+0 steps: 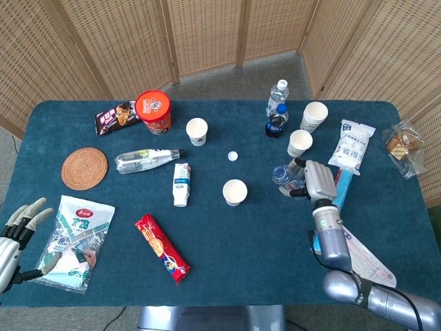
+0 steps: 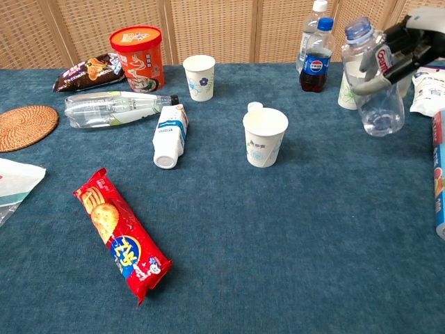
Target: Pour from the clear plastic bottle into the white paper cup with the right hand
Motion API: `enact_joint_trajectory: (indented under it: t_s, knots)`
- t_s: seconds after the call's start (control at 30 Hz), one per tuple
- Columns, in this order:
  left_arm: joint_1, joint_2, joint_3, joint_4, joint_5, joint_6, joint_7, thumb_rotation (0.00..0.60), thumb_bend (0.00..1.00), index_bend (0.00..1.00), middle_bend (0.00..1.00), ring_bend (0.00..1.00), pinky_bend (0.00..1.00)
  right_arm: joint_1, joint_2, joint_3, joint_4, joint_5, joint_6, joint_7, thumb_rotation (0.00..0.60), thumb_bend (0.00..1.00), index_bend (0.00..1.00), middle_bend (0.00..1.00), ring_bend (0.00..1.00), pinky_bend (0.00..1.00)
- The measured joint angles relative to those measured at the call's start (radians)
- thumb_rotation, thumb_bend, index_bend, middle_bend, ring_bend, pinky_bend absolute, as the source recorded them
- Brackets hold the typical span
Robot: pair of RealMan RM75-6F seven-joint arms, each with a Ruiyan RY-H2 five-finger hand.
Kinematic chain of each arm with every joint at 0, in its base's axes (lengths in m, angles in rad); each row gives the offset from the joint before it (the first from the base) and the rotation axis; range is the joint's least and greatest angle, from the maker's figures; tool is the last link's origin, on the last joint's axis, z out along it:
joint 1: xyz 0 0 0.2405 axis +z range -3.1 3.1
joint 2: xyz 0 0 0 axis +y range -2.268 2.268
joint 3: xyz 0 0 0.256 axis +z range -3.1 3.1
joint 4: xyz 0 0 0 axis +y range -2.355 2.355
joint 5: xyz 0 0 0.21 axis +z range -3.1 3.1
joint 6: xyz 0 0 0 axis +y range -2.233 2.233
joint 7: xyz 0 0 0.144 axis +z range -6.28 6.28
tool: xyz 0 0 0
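Note:
The white paper cup [image 1: 235, 191] [image 2: 265, 136] stands upright mid-table, its mouth uncovered. My right hand [image 1: 318, 181] [image 2: 407, 47] grips the clear plastic bottle [image 1: 284, 175] [image 2: 376, 83] well to the right of the cup. The bottle is nearly upright, uncapped, mouth up, its base low over the cloth. A small white cap [image 1: 233, 156] [image 2: 255, 106] lies just behind the cup. My left hand [image 1: 18, 224] hangs off the table's front left corner, fingers apart and holding nothing; it is outside the chest view.
Behind the held bottle stand a cola bottle [image 2: 315, 57], a water bottle [image 1: 278, 96] and two paper cups [image 1: 300, 143] [image 1: 314, 116]. A blue tube [image 1: 331, 207] lies by my right arm. Left of the cup lie a small white bottle [image 2: 170, 134], a clear bottle [image 2: 115, 109] and a red biscuit pack [image 2: 122, 234].

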Motion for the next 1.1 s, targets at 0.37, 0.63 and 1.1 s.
enact_joint_trajectory:
  t_s: [0.37, 0.63, 1.1]
  knots:
    - [0.002, 0.009, 0.002, -0.032, -0.007, -0.012, 0.033, 0.378, 0.37, 0.09, 0.04, 0.0, 0.0, -0.059, -0.025, -0.021, 0.098, -0.085, -0.072, 0.293, 0.6, 0.2, 0.52, 0.6, 0.48, 0.52]
    - [0.002, 0.013, 0.003, -0.044, -0.011, -0.022, 0.047, 0.374, 0.37, 0.09, 0.04, 0.0, 0.0, -0.081, -0.061, -0.024, 0.183, -0.154, -0.104, 0.465, 0.6, 0.19, 0.52, 0.59, 0.46, 0.5]
    - [0.0, 0.025, 0.003, -0.073, -0.008, -0.031, 0.075, 0.378, 0.38, 0.09, 0.04, 0.0, 0.0, -0.089, -0.104, -0.044, 0.35, -0.263, -0.18, 0.68, 0.6, 0.19, 0.5, 0.56, 0.41, 0.42]
